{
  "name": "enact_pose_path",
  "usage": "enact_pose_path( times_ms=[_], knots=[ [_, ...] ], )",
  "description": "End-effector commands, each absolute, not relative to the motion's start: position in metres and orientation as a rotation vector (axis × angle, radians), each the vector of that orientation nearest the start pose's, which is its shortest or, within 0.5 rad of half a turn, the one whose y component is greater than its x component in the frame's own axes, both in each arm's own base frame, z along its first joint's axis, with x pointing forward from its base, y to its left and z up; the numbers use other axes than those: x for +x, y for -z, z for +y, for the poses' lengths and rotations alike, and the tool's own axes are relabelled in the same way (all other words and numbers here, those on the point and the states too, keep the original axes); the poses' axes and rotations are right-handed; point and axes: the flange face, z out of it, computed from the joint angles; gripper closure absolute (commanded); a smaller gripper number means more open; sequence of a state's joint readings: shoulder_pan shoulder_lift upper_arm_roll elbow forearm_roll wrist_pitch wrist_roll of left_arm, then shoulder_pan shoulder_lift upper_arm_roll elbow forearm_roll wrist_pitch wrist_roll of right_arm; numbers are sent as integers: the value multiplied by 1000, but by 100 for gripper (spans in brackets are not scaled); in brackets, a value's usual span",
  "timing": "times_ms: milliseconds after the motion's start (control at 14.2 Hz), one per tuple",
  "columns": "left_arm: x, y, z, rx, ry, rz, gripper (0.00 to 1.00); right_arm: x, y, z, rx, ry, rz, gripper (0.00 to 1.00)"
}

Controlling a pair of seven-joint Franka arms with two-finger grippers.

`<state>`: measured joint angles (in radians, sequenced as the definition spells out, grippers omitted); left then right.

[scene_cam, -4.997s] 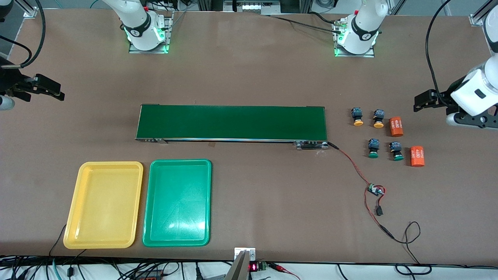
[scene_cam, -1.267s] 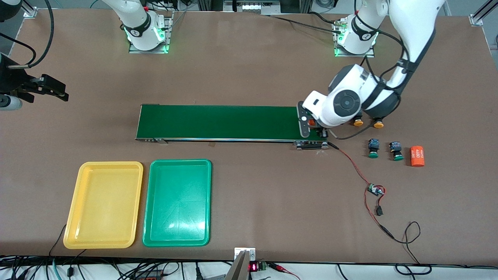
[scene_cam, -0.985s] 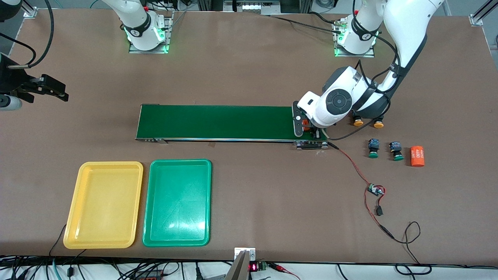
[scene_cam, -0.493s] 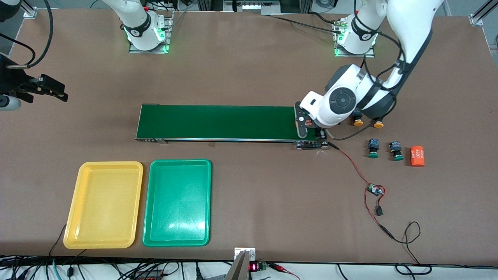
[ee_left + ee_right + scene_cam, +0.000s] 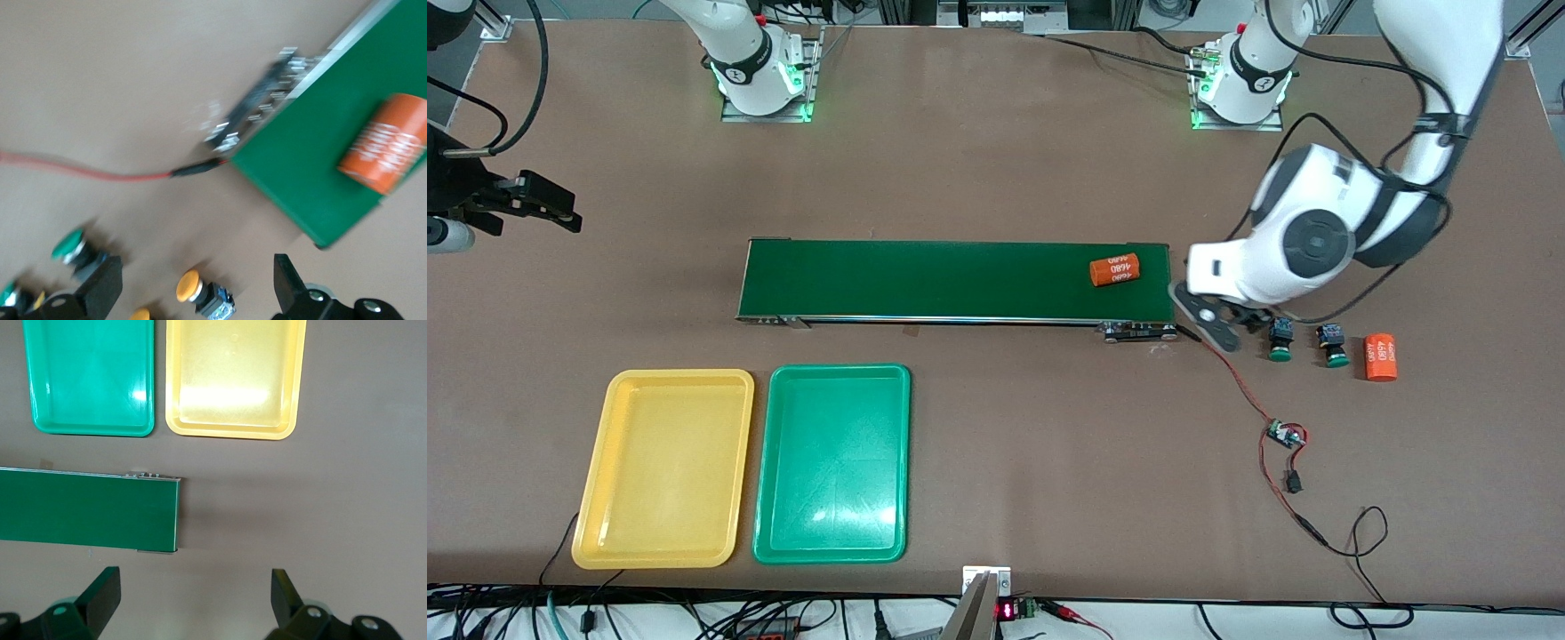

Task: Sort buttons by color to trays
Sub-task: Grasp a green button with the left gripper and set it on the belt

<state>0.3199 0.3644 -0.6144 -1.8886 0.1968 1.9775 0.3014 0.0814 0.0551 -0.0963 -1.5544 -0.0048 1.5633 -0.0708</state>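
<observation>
a long dark green conveyor belt (image 5: 951,280) carries one orange numbered cylinder (image 5: 1114,269); another orange cylinder (image 5: 1381,357) lies on the brown table (image 5: 996,462), near a red wire (image 5: 1240,382).

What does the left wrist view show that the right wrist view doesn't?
Only the left wrist view shows the orange cylinder lying on the belt, the red cable, a green-capped button and a yellow-capped button on the table, framed by the left gripper and its open fingers. Only the right wrist view shows the green tray and yellow tray, both empty, with the right gripper open. Both show the conveyor belt and the brown table.
</observation>
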Motion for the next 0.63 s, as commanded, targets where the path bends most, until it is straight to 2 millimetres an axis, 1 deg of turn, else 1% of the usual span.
enact_pose_path(
  times_ms=[0, 70, 141, 211, 282, 352, 422, 493, 563],
  knots=[
    [586, -331, -131, -3054, -321, 623, 0, 567, -605, -4, -3163, -57, -76, 0],
    [586, -329, -131, -3069, -322, 392, 0, 567, -606, -4, -3163, -49, -76, 0],
    [586, -326, -129, -3069, -327, 212, 0, 567, -606, -4, -3163, -49, -76, 0],
    [587, -326, -126, -3069, -328, 131, 0, 567, -607, -4, -3163, -47, -76, 0],
    [593, -324, -102, -3065, -343, 64, 0, 567, -606, -4, -3163, -49, -76, 0],
    [602, -321, -85, -3076, -354, 22, 0, 567, -606, -4, -3163, -49, -76, 0],
    [607, -318, -75, -3078, -390, -6, 0, 568, -606, -4, -3162, -49, -76, 0],
    [608, -315, -71, -3067, -437, -8, 0, 569, -606, -4, -3164, -33, -78, 0],
    [606, -306, -64, -3061, -472, -19, 0, 568, -607, -4, -3164, -28, -78, 0]
  ],
)
